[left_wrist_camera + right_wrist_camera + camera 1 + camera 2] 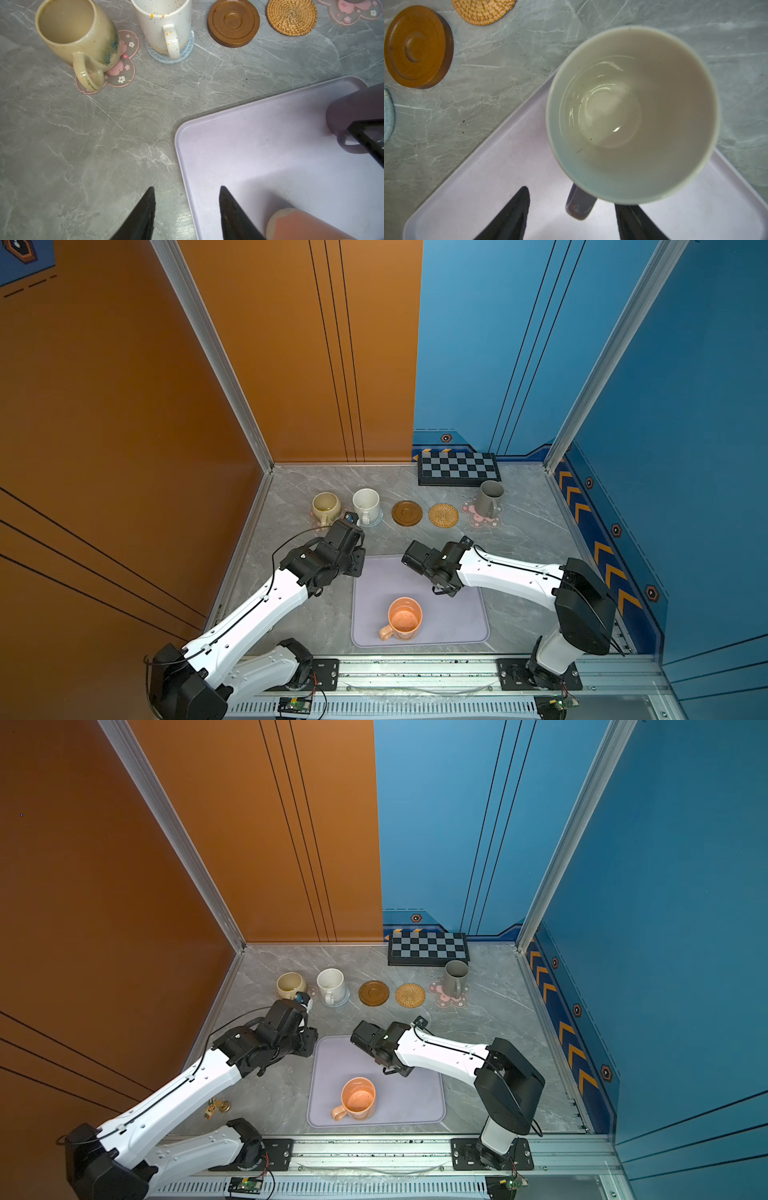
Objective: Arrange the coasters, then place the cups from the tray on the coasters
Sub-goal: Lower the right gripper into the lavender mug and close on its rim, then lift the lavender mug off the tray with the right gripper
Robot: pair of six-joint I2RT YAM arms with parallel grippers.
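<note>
Lavender ceramic is going almost unseen in both top views: the lavender mug (633, 114) is sitting under the right arm's black wrist. Only the wrist cameras are showing it, upright at a far corner of the tray (457, 630), white inside. Both pincers are likewise hiding beneath their wrists from above. The orange mug (404, 618) is being cut off at the left wrist view's edge; from above it is standing upright near the tray's front.

The right arm is reaching low across the tray's far edge. The right pincer (571, 196) is standing released with the lavender mug's handle between its jaws, and whether either finger is touching is hard to tell. The left arm is stretching forward, and the left pincer (187, 187) is hanging released and empty astride the tray's left rim.

Along the back of the bench (519, 539), three mugs are resting on coasters:
- the beige mug (326, 506) on a pink flower coaster (124, 68)
- the speckled white mug (366, 504) on the blue-grey crocheted coaster (182, 54)
- the grey mug (489, 497) on the second pink flower coaster (471, 512)

Between them the wooden disc (407, 513) and the rattan coaster (444, 514) are lying bare.
</note>
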